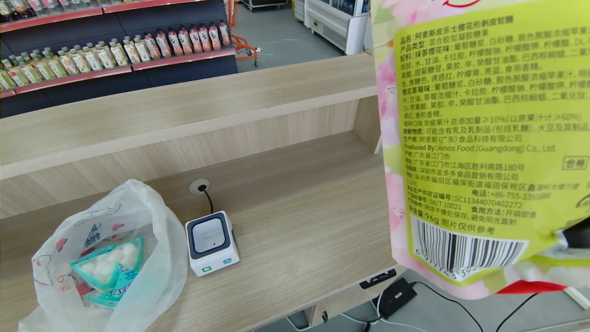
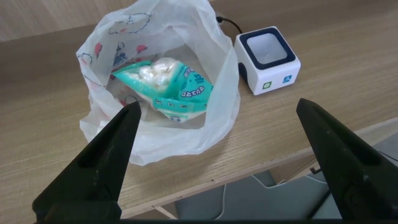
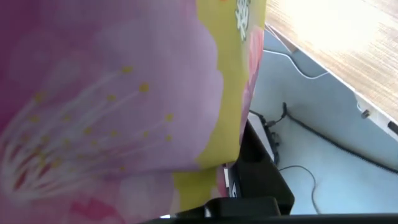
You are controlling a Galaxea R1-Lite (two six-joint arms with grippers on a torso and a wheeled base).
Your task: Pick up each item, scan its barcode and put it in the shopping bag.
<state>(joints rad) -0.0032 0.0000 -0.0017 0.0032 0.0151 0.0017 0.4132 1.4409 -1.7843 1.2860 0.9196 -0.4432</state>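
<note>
Fingers (image 3: pixel 258 177) of right gripper (image 1: pixel 569 240) clenched on candy pouch (image 1: pixel 479 138) held high near head camera, well apart from scanner (image 1: pixel 211 242); left gripper (image 2: pixel 217 106) spread wide back from shopping bag (image 1: pixel 152 216) holding 1 teal packet (image 1: pixel 108 265); scanning step likely in hand, next calling for turning barcode (image 1: pixel 465 251) down toward scanner.

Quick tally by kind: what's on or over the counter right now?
Snack packs: 2 (teal pack in the bag, pink-and-green pack held by the right gripper)
Shopping bag: 1
Barcode scanner: 1
Total: 4
</note>
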